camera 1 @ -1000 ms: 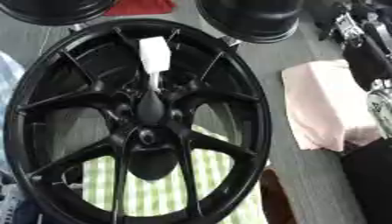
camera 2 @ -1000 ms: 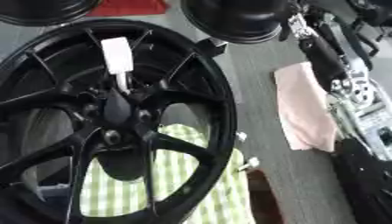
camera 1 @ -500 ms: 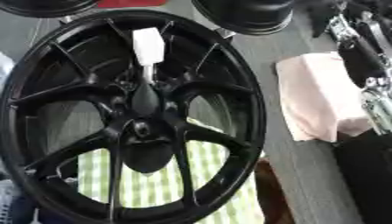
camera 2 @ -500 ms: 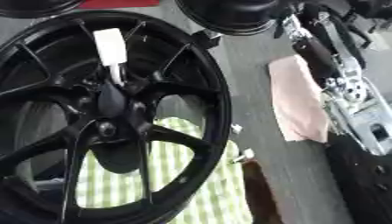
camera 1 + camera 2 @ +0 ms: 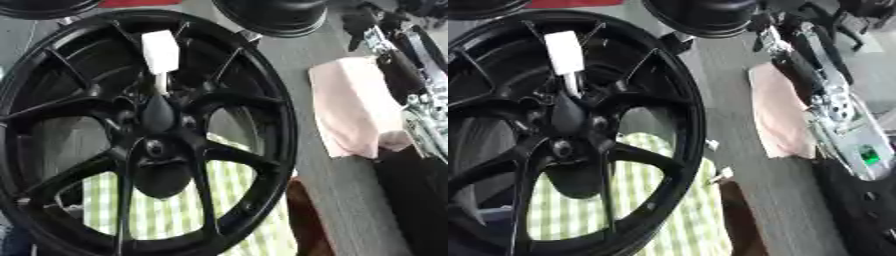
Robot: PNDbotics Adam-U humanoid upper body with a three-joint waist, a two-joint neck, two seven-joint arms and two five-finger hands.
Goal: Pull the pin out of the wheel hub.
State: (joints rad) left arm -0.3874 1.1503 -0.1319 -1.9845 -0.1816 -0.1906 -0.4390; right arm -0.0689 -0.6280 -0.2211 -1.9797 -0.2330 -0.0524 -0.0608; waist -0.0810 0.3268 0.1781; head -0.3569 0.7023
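Pin (image 5: 160,52): a white block on a thin pale stem. It stands in the wheel hub (image 5: 149,135), its stem running down to the dark centre where the spokes meet. It is well to the left of the right hand and nothing touches it.

The hub is a black spoked wheel lying flat on the table (image 5: 341,200), filling the left and middle of both views, also well left of that hand. Through the lower spoke gaps shows a green-and-white checked cloth (image 5: 175,210), spread under the wheel. Beyond the rim, a dark round object (image 5: 44,6) shows at the top left edge. A second black round object (image 5: 271,17) sits just past the wheel's far right edge, close to the left of the hand. A brown object (image 5: 306,220) lies against the near right of the rim. Two small white bits (image 5: 710,145) lie on the table just outside it.

A pink cloth (image 5: 354,105) lies on the grey table between the wheel and the right arm (image 5: 824,100), apart from the rim. The arm's silver and black links run along the cloth's right edge. The right hand (image 5: 791,20) is a dark shape at the top, above the cloth's far end. Whether its fingers are released or clenched cannot be told. It is clear of the wheel and pin.
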